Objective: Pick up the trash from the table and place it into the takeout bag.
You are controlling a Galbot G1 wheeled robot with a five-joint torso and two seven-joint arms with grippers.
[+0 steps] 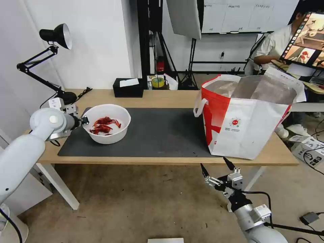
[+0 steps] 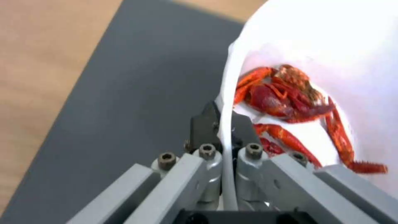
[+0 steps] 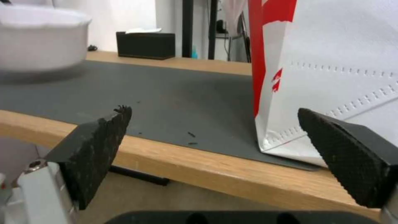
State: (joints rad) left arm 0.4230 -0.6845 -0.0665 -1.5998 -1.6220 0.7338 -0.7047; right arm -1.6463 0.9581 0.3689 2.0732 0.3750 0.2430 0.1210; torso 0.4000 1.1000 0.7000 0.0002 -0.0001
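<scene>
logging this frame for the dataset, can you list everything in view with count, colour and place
bowl: one, white, round, red crayfish shells inside, on the left part of the mat
mat: one, dark grey, along the middle of the table
table: one, light wood top, white legs
takeout bag: one, white with red side panels, silver lining, open, on the table's right end
tissue box: one, black, back edge of the table
desk lamp: one, black, table's back left corner
left gripper: shut on the bowl's left rim, one finger inside, one outside
right gripper: open, below the table's front edge, near the bag
</scene>
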